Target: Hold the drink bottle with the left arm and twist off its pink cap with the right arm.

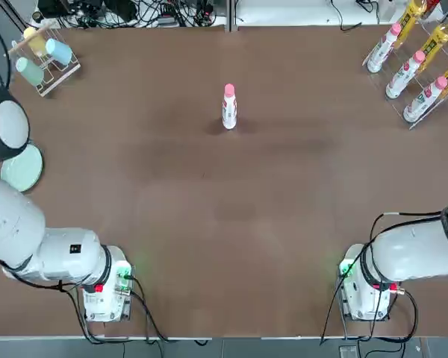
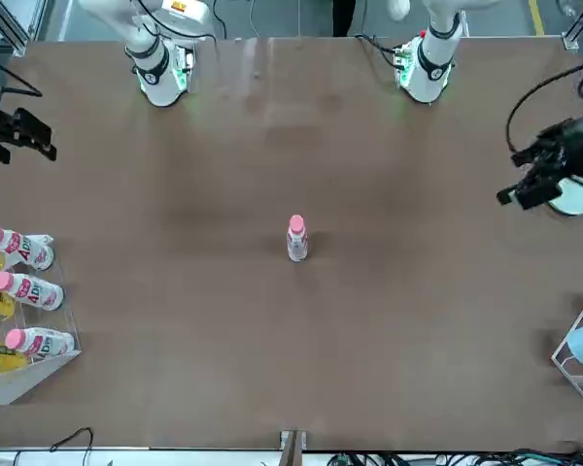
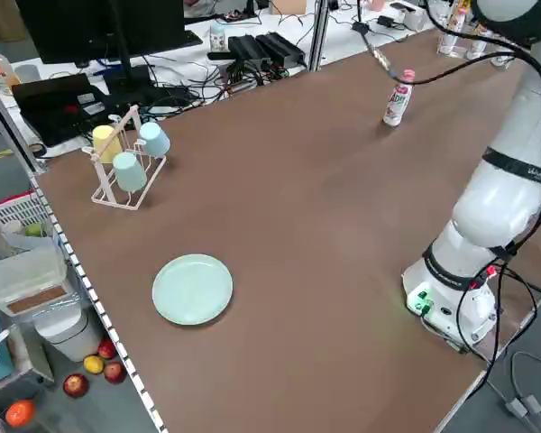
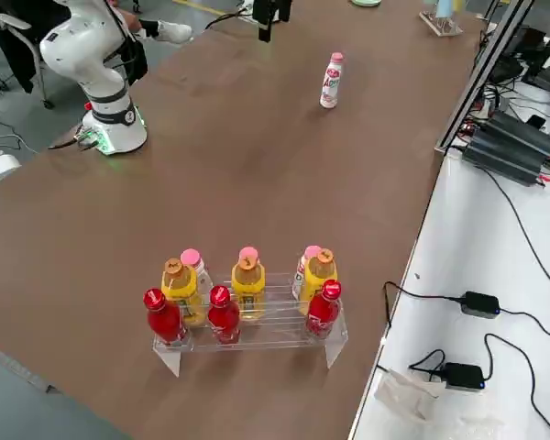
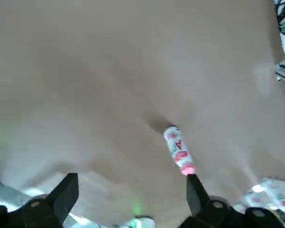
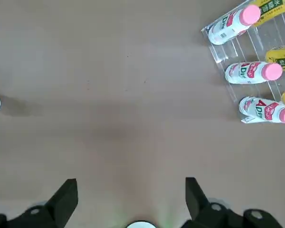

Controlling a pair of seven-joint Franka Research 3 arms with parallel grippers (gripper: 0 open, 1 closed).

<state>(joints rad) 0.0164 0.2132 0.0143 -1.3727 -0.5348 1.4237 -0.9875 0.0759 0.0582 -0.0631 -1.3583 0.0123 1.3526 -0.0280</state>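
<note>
Both my left claw and right claw gape empty; drink bottle stands capped mid-desk, well apart.

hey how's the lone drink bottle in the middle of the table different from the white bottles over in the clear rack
The drink bottle stands alone on the bare table; the rack bottles sit grouped in a clear rack at the table's edge, among yellow and red bottles. Both kinds are white with red print and pink caps.
</note>
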